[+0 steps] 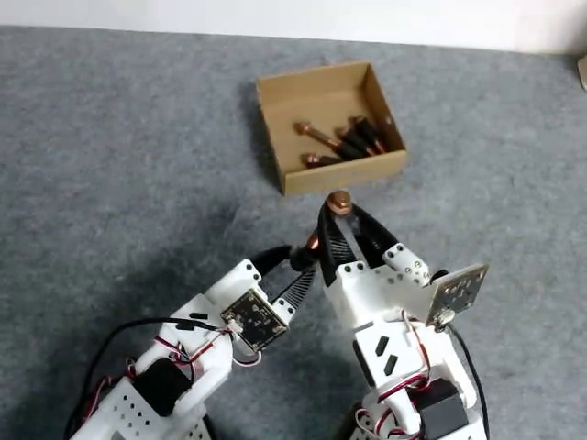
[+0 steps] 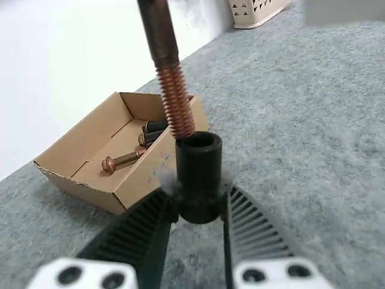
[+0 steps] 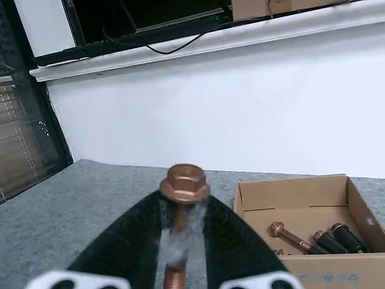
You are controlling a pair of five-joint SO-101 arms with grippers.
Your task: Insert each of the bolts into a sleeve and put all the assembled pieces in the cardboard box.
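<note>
My left gripper (image 2: 197,208) is shut on a black sleeve (image 2: 199,174), held upright with its mouth up. A copper bolt (image 2: 168,72) comes down from above, its threaded tip entering the sleeve's mouth. My right gripper (image 3: 180,226) is shut on that bolt (image 3: 183,186) just under its flanged head. In the high view both grippers meet in front of the cardboard box (image 1: 275,96), the bolt (image 1: 337,203) close to the box's near wall and the sleeve (image 1: 301,258) below it. The box holds several assembled pieces (image 1: 353,139).
Grey carpet (image 1: 119,165) covers the table all round the box. A white wall runs along the far edge. A beige perforated basket (image 2: 255,11) stands far off on the carpet in the left wrist view.
</note>
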